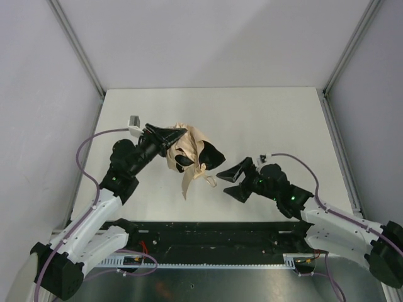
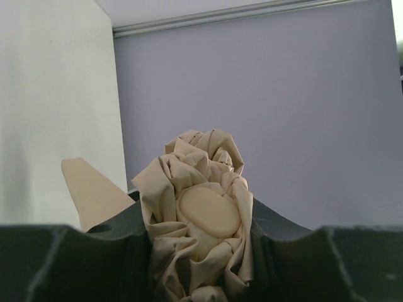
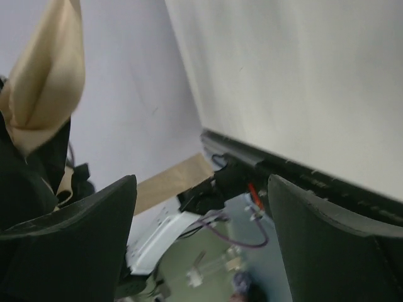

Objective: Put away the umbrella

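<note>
Tabletop (image 1: 271, 119): white, walled on three sides by pale grey panels on metal posts. It carried nothing but your work.

Item 1, left tool (image 1: 171, 133): clenched on the umbrella (image 1: 189, 151). In the left wrist view the bunched tan fabric filled the gap between the jaws, with a smooth tan oval (image 2: 209, 211), probably the handle's end, seated right at the fingertips.

Item 2, the umbrella: collapsed into a crumpled wad that stuck out beyond the left tool's tips. Dark patches showed among the folds. One loose flap (image 1: 187, 185) hung down from the wad, and the loop strap (image 1: 210, 180) dangled on the side nearest the right tool. Whether any part touched the tabletop you could not tell.

Item 3, right tool (image 1: 225, 184): released, jaws spread wide and holding nothing. It sat just beside the strap, fingertips aimed at the wad. Its own camera caught tan fabric (image 3: 50, 69) up and to the left of its fingers.

Progress, by estimate: you had the canopy folded down and gathered, roughly the first half. Left to do: tuck in the loose flap, wind the fabric tight, fasten the strap, and set the bundle down. No sleeve or holder appeared in any view.
</note>
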Tool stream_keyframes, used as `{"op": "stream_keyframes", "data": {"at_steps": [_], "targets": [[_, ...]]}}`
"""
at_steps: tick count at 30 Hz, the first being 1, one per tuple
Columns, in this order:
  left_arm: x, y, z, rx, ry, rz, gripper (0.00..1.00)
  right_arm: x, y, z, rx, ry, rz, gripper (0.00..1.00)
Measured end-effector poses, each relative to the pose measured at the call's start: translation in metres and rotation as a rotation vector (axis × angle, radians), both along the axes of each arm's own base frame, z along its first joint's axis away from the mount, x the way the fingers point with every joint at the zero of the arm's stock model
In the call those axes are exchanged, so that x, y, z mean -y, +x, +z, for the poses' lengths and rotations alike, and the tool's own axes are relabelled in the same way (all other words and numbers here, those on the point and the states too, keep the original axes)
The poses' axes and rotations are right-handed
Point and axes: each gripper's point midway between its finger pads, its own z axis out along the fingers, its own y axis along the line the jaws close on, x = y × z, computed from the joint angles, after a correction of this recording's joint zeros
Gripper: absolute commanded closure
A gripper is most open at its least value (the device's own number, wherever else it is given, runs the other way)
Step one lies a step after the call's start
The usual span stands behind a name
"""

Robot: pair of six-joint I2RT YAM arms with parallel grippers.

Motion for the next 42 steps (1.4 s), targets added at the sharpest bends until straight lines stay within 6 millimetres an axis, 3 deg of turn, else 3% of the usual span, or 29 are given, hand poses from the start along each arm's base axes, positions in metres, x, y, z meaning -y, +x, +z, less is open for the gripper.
{"op": "stream_keyframes", "data": {"at_steps": [3, 13, 19, 29, 31, 36, 38, 42], "targets": [[0.001, 0.005, 0.005, 0.012, -0.011, 0.002, 1.0, -0.023, -0.013, 0.007, -0.058, 0.09, 0.028, 0.16], [0.002, 0.009, 0.006, -0.007, -0.044, 0.004, 1.0, -0.085, -0.022, 0.031, -0.189, 0.378, 0.03, 0.21], [0.003, 0.008, 0.015, 0.004, -0.078, -0.001, 1.0, -0.096, -0.02, 0.041, -0.197, 0.471, 0.001, 0.26], [0.003, 0.006, 0.024, 0.009, -0.121, -0.011, 1.0, -0.112, -0.015, 0.03, -0.202, 0.5, -0.014, 0.34], [0.003, 0.006, 0.026, 0.013, -0.129, -0.013, 1.0, -0.116, -0.016, 0.029, -0.203, 0.505, -0.007, 0.42], [0.004, 0.003, 0.031, 0.02, -0.147, -0.028, 1.0, -0.122, -0.018, 0.032, -0.193, 0.528, 0.002, 0.93], [0.005, 0.003, 0.031, 0.017, -0.151, -0.033, 1.0, -0.122, -0.016, 0.035, -0.188, 0.544, -0.003, 0.98], [0.01, -0.003, 0.032, -0.004, -0.172, -0.069, 1.0, -0.12, -0.006, 0.041, -0.131, 0.559, -0.014, 1.0]]}}
